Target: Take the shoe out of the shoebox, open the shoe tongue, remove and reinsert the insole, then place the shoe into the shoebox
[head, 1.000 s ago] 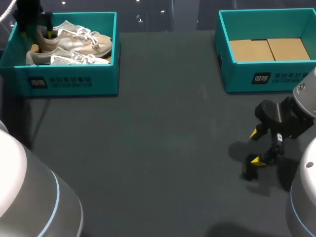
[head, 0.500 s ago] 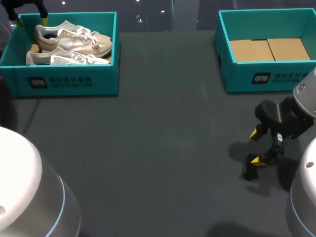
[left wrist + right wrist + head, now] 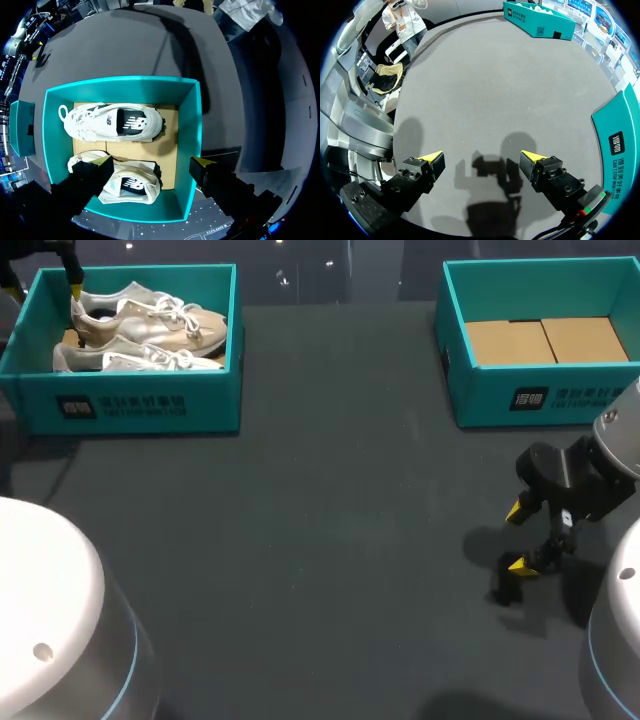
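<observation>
On the dark grey table [image 3: 320, 540], the far-left shoebox [image 3: 140, 405] and far-right shoebox [image 3: 540, 400] are teal with tan cardboard floors [image 3: 545, 340], the sneakers [image 3: 115, 121] white with black patches, the right gripper [image 3: 481, 156] black with yellow tips.

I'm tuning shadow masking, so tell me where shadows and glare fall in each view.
Head view: the right gripper throws a dark shadow onto the table beside it; no glare on the shoes. Right wrist view: overlapping shadows of that gripper lie on the table ahead of it. Left wrist view: a long dark shadow crosses the table beyond the shoebox; the shoes look evenly lit.
</observation>
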